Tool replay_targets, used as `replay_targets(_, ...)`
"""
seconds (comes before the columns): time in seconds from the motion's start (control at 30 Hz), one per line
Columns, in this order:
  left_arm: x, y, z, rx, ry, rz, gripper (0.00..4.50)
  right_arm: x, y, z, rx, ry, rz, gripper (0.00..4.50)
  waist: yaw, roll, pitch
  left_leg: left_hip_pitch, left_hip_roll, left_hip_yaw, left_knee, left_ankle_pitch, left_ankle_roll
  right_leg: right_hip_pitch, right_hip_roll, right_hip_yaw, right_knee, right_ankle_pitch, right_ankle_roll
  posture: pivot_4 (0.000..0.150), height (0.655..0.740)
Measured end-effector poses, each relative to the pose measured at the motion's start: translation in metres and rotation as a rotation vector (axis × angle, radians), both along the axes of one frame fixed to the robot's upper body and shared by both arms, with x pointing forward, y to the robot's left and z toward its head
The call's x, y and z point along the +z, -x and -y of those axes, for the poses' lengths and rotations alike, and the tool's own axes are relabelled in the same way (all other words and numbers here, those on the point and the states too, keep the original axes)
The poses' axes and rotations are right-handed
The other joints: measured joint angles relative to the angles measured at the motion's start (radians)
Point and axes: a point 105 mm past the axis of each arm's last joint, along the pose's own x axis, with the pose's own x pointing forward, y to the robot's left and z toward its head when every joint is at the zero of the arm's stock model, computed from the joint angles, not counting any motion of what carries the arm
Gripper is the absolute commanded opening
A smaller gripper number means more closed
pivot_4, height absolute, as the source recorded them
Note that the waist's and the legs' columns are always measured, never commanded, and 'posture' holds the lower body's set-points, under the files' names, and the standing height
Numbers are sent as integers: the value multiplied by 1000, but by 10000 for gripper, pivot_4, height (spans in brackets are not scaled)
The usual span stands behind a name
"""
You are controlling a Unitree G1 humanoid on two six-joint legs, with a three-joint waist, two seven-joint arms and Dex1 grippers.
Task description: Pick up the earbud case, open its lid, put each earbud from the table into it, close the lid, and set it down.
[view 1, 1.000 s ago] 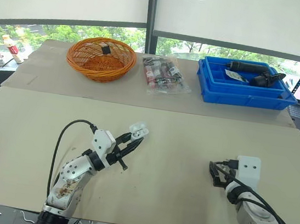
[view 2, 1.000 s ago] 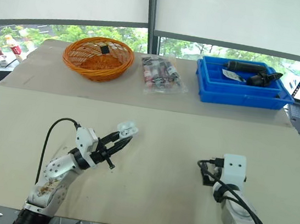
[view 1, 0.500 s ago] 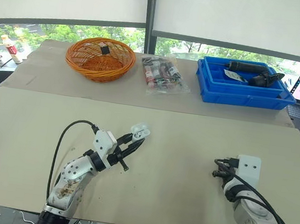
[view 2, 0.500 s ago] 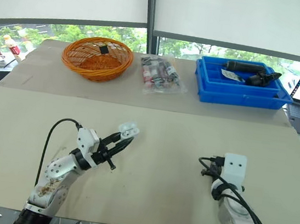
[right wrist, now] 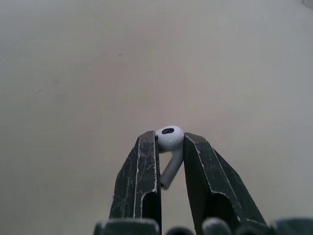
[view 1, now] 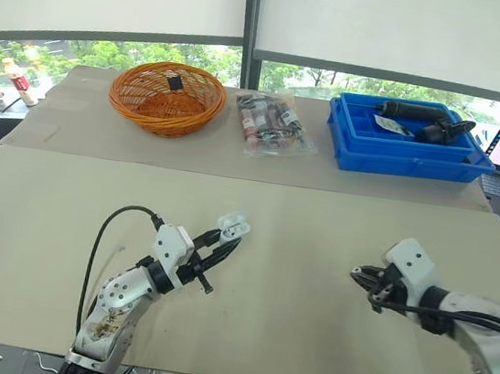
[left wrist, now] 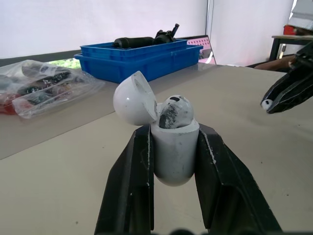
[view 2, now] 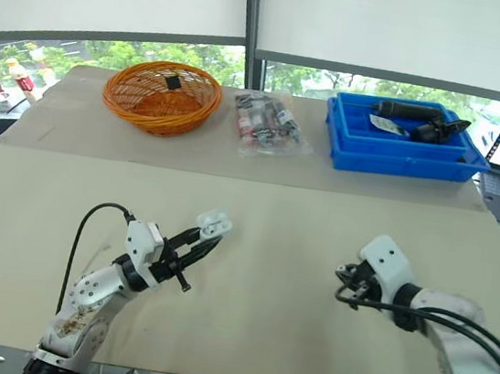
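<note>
lower left of frame: left tool (view 1: 222, 243) clamped on earbud case (left wrist: 174, 147), lid (left wrist: 133, 98) tipped open, one earbud (left wrist: 175, 111) seated | lower right: right tool (view 1: 358, 276) pinched narrow on second earbud (right wrist: 168, 137), above counter (view 1: 318, 233), well apart from case | step: likely loading second earbud | next: carry away from case, toward the front right, and let go there

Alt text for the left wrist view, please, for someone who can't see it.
The left tool grips a white earbud case upright between its black fingers, lid open and one earbud seated inside. Beyond it, the right tool holds a second earbud above the table; a blue bin and clear bag lie farther back.
</note>
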Motion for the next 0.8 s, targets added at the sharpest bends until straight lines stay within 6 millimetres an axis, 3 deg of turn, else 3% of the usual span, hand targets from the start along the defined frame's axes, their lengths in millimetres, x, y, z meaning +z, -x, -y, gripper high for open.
replay_targets(0.1, -4, 5, -3, 9, -12, -23, 6148, -9, 22, 9, 181, 92, -119, 3075, 3, -1, 1, 0, 0, 1, 0, 0, 0, 0, 0, 1, 0, 0, 1, 1500, 7282)
replay_targets(0.37, -2, 14, -3, 2, -26, -41, 6148, -23, 59, 21, 500, 260, -207, 3075, 3, -1, 1, 1, 0, 1, 0, 0, 0, 1, 0, 1, 0, 1, 0, 1500, 7282)
replay_targets(0.8, 0, 19, -3, 14, -22, -58, 6148, -26, 53, 31, 582, 324, -186, 3075, 8, -2, 1, 3, 0, 1, 0, 0, 0, 2, 0, 2, 1, 1, 0, 1500, 7282)
